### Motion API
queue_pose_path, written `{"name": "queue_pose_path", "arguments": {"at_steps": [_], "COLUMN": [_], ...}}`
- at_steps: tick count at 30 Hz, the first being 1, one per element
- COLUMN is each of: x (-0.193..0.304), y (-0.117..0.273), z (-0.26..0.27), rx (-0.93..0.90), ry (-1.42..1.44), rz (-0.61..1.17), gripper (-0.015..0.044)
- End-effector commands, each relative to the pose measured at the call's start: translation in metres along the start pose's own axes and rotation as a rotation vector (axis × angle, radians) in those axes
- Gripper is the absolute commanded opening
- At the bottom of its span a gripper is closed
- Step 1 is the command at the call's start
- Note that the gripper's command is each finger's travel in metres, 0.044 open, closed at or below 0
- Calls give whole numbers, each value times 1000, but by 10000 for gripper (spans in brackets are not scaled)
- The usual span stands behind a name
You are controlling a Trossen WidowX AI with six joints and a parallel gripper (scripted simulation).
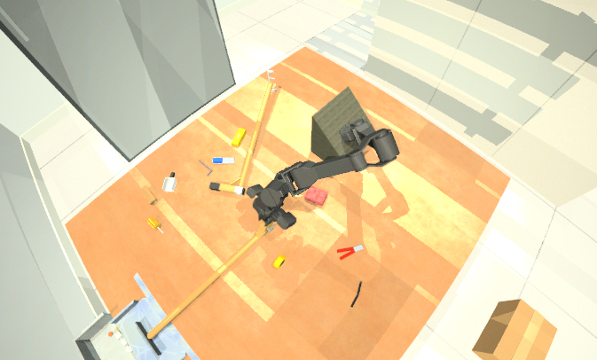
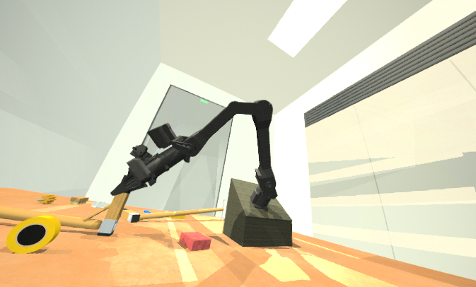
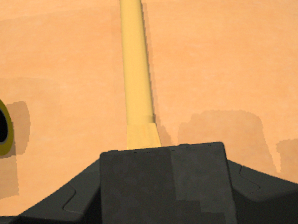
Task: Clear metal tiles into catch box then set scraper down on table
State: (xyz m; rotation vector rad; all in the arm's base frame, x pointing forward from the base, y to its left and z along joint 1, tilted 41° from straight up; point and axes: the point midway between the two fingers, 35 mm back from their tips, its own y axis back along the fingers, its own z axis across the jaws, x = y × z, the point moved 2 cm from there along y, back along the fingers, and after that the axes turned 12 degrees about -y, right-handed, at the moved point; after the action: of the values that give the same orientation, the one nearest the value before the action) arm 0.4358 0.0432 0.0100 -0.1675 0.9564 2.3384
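Observation:
The long scraper [image 1: 220, 270] [image 2: 76, 221] [image 3: 136, 65] has a wooden handle and a dark crossways blade [image 1: 148, 338]. The blade is over the pale blue steel plate [image 1: 170, 340] at lower left in the top view. My gripper [image 1: 266, 223] [image 2: 119, 194] is shut on the scraper's upright wooden grip [image 2: 117, 208], whose grey foot is at the table surface. Several small white tiles and an orange tile [image 1: 110, 333] are beyond the blade, around the border of plate and grey catch box [image 1: 82, 341]. I cannot tell which lie inside. The frame's lower edge cuts off part of plate and box.
A red block [image 1: 316, 195] [image 2: 195, 241] lies near the arm. A yellow tape roll [image 1: 278, 262] [image 2: 50, 227] lies beside the scraper's handle. A second long wooden tool [image 1: 256, 134] with white prongs lies behind the gripper. Red-handled pliers [image 1: 348, 252] and a black rod [image 1: 357, 293] lie to the right.

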Motion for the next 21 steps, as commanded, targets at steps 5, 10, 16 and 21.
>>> {"name": "queue_pose_path", "arguments": {"at_steps": [5,10,16,21], "x": [-14,-20,-27,-33], "y": [-7,-12,-17,-22], "z": [2,3,5,7], "rx": [1,1,0,0], "ry": [-3,-3,-3,-3], "rz": [-11,-11,-12,-12], "gripper": [0,0,0,0]}}
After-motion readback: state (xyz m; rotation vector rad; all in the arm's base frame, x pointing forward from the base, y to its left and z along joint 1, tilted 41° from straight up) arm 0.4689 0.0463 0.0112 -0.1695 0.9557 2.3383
